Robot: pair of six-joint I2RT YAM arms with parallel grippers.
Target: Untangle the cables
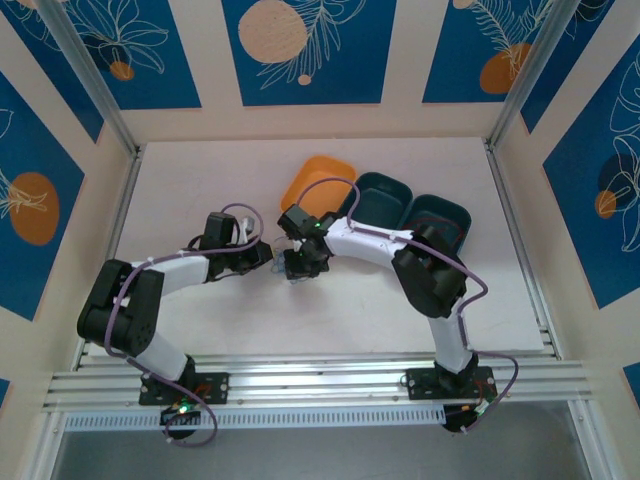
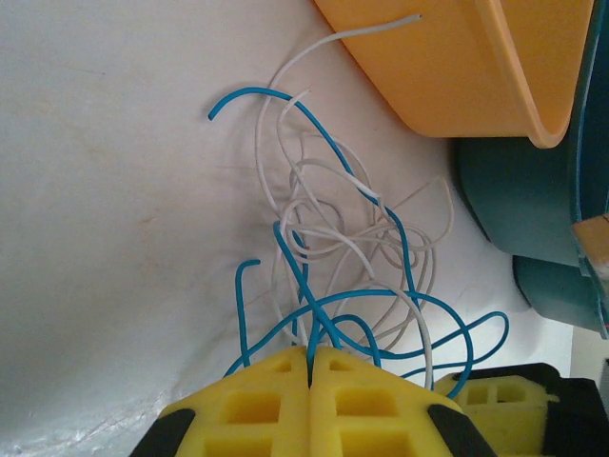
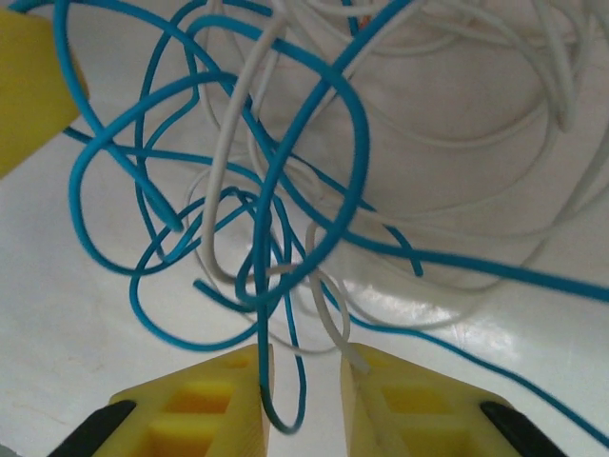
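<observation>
Top external: left gripper (image 1: 265,255) and right gripper (image 1: 298,268), tips close together at frame centre over the white surface (image 1: 200,180). Orange plastic tray (image 1: 318,180) and two teal plastic trays (image 1: 380,195) sit just above them.

Left wrist: yellow fingers (image 2: 257,400) at the bottom edge, pressed together on blue strands of the thin blue and white cables (image 2: 333,248), which lie tangled mid-frame.

Right wrist: yellow fingers (image 3: 209,400) slightly apart at the bottom edge, with a blue loop and a white strand hanging unclamped in the gap.

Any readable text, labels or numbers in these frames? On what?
None readable.
wall panels: leaf and circle art, no words.
orange tray and teal trays: blank.
cables: no print visible.
arm bases: any labels are too small to tell.
</observation>
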